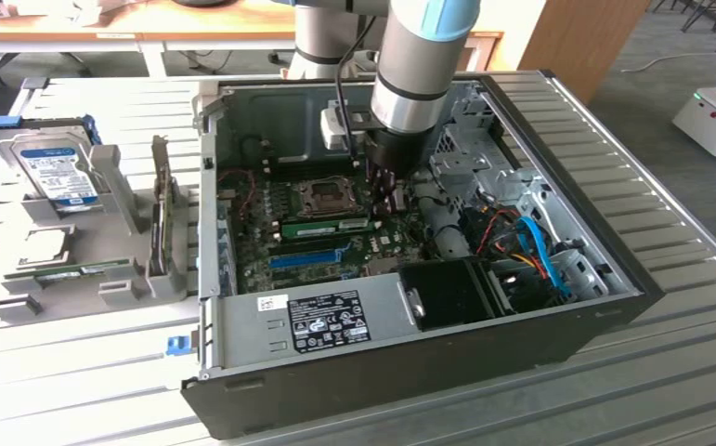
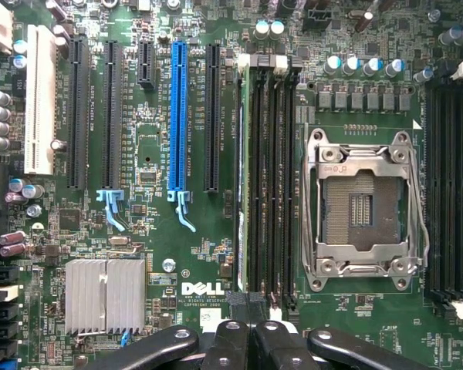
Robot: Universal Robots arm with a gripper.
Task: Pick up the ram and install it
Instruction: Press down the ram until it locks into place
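**Ram on edge in its slot, closed gripper poised over the board**

Finds the ram [image 2: 243, 177] standing on edge in the memory slot nearest the long blue slot [image 2: 177, 116], between that slot and the CPU socket [image 2: 363, 204] – in the exterior view, a green strip [image 1: 328, 228] lying along the motherboard [image 2: 147, 231] just beside the tool. Stands up above the empty black slots next to it, though hard to confirm whether it is pushed home and the end latches have caught.

Shows the gripper [image 2: 247, 343] with its fingers [image 2: 224, 347] brought together and nothing between them. Makes sense for a pressing pose: closed fingers give one blunt tip for bearing down on the stick's top edge, rather than a pinch. Hangs close above the near end of the memory bank, not clearly touching the ram.

Reaches the arm [image 1: 413, 84] straight down into the open computer case [image 1: 556, 344], wrist vertical, gripper [image 1: 383, 190] low over the board beside the socket – a plumb approach that keeps any push in line with the slot.

Leaves the silver hard drive [image 1: 60, 177] upright in the grey rack [image 1: 123, 288] at the exterior view's left, well apart from the work, with what looks like another green stick [image 1: 83, 271] lying low in the same rack
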